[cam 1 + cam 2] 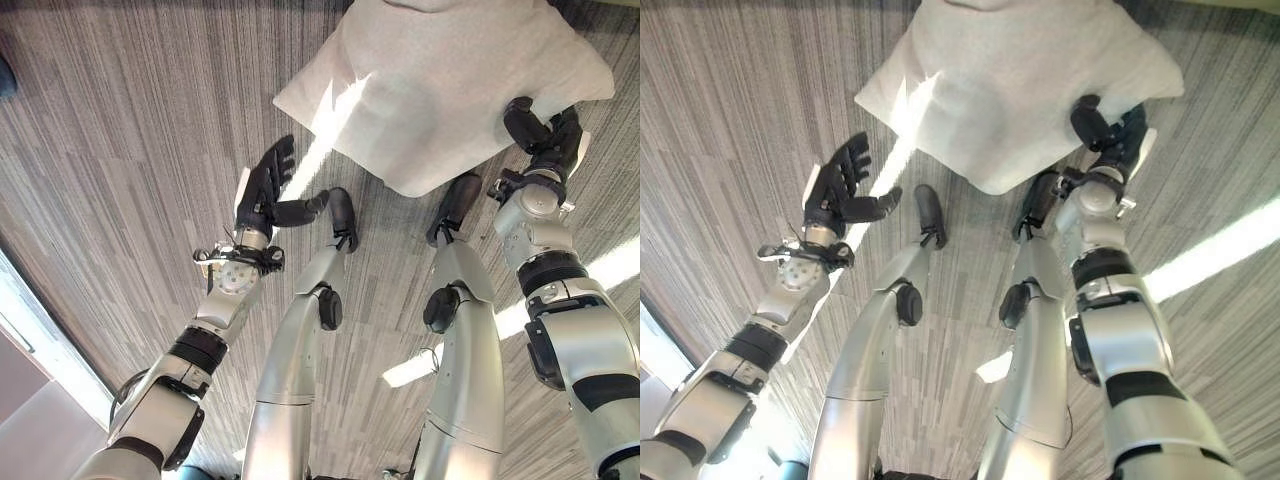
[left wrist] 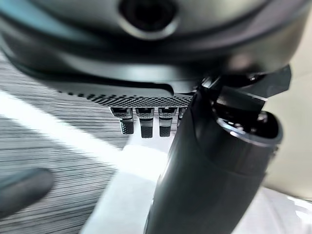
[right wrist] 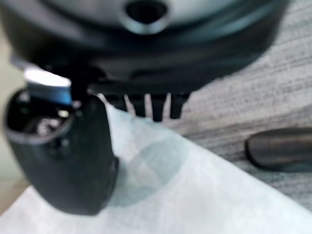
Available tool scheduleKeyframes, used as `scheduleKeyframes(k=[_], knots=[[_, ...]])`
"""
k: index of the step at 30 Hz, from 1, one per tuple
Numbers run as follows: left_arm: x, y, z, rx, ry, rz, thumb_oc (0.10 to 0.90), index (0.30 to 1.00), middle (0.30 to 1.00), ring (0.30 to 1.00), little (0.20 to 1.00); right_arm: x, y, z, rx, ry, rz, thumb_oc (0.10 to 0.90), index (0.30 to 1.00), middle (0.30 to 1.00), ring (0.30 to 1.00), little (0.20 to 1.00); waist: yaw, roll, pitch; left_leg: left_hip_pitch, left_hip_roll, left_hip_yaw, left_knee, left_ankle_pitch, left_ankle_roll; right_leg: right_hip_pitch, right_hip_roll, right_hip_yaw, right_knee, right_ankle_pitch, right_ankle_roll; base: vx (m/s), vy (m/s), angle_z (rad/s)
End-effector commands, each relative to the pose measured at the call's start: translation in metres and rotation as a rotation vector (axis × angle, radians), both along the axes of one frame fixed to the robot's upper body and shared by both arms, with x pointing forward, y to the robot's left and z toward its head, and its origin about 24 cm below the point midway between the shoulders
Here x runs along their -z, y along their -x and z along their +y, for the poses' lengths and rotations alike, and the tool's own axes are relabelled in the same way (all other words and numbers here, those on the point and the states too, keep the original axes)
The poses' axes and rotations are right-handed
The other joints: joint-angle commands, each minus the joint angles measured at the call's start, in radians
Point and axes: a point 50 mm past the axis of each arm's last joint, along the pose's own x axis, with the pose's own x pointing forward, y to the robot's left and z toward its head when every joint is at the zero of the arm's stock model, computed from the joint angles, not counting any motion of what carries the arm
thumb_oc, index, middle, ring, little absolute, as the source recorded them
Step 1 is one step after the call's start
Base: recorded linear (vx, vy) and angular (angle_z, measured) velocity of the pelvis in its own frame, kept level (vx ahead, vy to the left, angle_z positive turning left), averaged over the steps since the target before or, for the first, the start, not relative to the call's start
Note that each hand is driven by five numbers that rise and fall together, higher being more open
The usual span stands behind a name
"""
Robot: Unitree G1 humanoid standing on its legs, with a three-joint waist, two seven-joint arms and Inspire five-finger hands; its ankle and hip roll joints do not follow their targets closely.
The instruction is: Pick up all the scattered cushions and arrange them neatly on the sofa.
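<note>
On the floor, right hand grips white cushion; left hand spread.

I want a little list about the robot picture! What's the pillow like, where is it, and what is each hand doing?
cushion: white cushion, lying on the grey striped floor in front of the robot
left hand: left hand open, fingers straight, beside the cushion's near-left edge, apart from it
right hand: right hand at the cushion's right edge, thumb over the fabric; grip not clear
sofa: cannot tell where it is
lifted yet: no, cushion looks flat on the floor
</note>
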Motion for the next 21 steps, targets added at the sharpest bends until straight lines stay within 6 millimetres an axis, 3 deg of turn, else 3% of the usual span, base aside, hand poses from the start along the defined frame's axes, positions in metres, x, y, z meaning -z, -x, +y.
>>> scheduleKeyframes(k=[1,6,7,12,15,19,21], knots=[[-0.002,0.010,0.021,-0.098,0.048,-0.071,0.800,0.900,0.900,0.900,0.900,-0.020,-0.003,0.058,-0.281,0.098,-0.179,0.400,0.300,0.300,0.300,0.300,-0.006,0.024,-0.096,-0.075,-0.015,-0.135,0.080,-0.119,-0.045,0.026,0.034,0.013,0.024,-0.136,0.114,-0.01,-0.066,0.06],[-0.032,-0.001,0.028,-0.166,0.056,-0.141,0.800,0.900,0.900,0.900,0.900,-0.038,0.003,0.079,-0.364,0.137,-0.286,0.400,0.300,0.300,0.300,0.300,-0.018,0.001,-0.105,-0.092,-0.012,-0.152,0.082,-0.110,-0.051,0.024,0.038,-0.002,0.027,-0.135,0.112,-0.01,-0.055,0.05],[-0.048,-0.006,0.031,-0.196,0.033,-0.175,0.800,0.900,0.900,0.900,0.900,-0.044,0.007,0.087,-0.396,0.157,-0.325,0.400,0.300,0.300,0.300,0.300,-0.026,-0.012,-0.108,-0.098,-0.009,-0.162,0.079,-0.108,-0.054,0.025,0.039,-0.006,0.022,-0.133,0.114,-0.01,-0.053,0.04],[-0.071,-0.018,0.034,-0.221,-0.015,-0.190,0.800,0.900,0.900,0.900,0.900,-0.046,0.010,0.094,-0.430,0.172,-0.358,0.400,0.300,0.300,0.300,0.300,-0.052,-0.031,-0.118,-0.119,-0.004,-0.178,0.082,-0.102,-0.057,0.017,0.043,-0.012,0.019,-0.126,0.116,0.00,-0.012,-0.01],[-0.092,-0.027,0.026,-0.198,-0.131,-0.212,0.800,0.900,0.900,0.900,0.900,-0.051,0.013,0.096,-0.456,0.179,-0.391,0.400,0.300,0.300,0.300,0.300,-0.074,-0.047,-0.123,-0.146,0.003,-0.186,0.087,-0.100,-0.057,0.003,0.044,-0.013,0.021,-0.121,0.121,0.00,0.012,0.00],[-0.099,-0.032,0.024,-0.187,-0.167,-0.200,0.800,0.900,0.900,0.900,0.900,-0.055,0.014,0.099,-0.472,0.198,-0.403,0.400,0.300,0.300,0.300,0.300,-0.089,-0.054,-0.127,-0.170,0.008,-0.188,0.105,-0.103,-0.055,-0.021,0.046,-0.009,0.036,-0.117,0.124,0.01,0.027,-0.02],[-0.106,-0.034,0.012,-0.141,-0.177,-0.203,0.800,0.900,0.900,0.900,0.900,-0.061,0.014,0.102,-0.480,0.227,-0.406,0.400,0.300,0.300,0.300,0.300,-0.100,-0.060,-0.126,-0.197,0.016,-0.190,0.124,-0.107,-0.054,-0.041,0.043,-0.006,0.046,-0.113,0.127,0.02,0.048,-0.13]])
